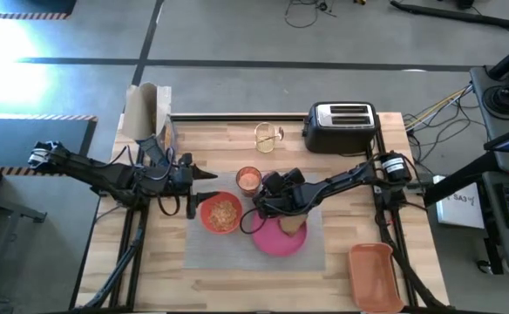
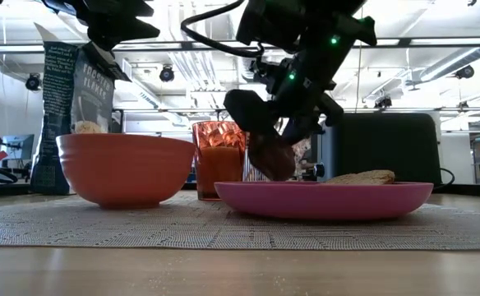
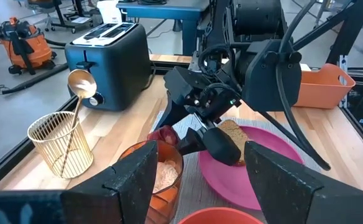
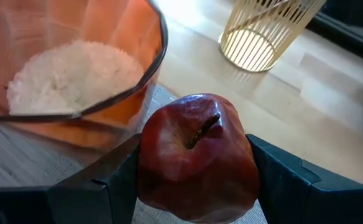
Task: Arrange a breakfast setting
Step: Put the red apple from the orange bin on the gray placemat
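Note:
My right gripper [image 1: 259, 209] is shut on a red apple [image 4: 197, 158] low over the grey placemat [image 1: 315, 253], between the glass of orange drink [image 1: 248, 180] and the pink plate [image 1: 276, 242]. A brown toast slice [image 1: 291, 225] lies flat on the plate. The orange-red bowl [image 1: 221, 213], holding cereal, stands on the placemat's left part. My left gripper [image 1: 204, 177] is open and empty, left of the glass and above the bowl's far side. A gold spoon [image 3: 82, 84] stands in a wire holder [image 1: 268, 137]. My right gripper pinches the apple's two opposite sides [image 4: 145, 171] between its two fingers [image 4: 281, 180]. The fingers slant down from the table's right side. The apple's stem [image 4: 203, 127] points back toward the wrist. In the low view the apple [image 2: 273, 156] hangs just above the plate's rim; I cannot tell whether it touches anything below.
A black-and-silver toaster [image 1: 342, 126] stands at the far edge, right of the wire holder. A cereal bag [image 1: 145, 113] stands at the far left. An orange bin [image 1: 375, 275] sits at the near right corner. Bare wood lies left of the placemat.

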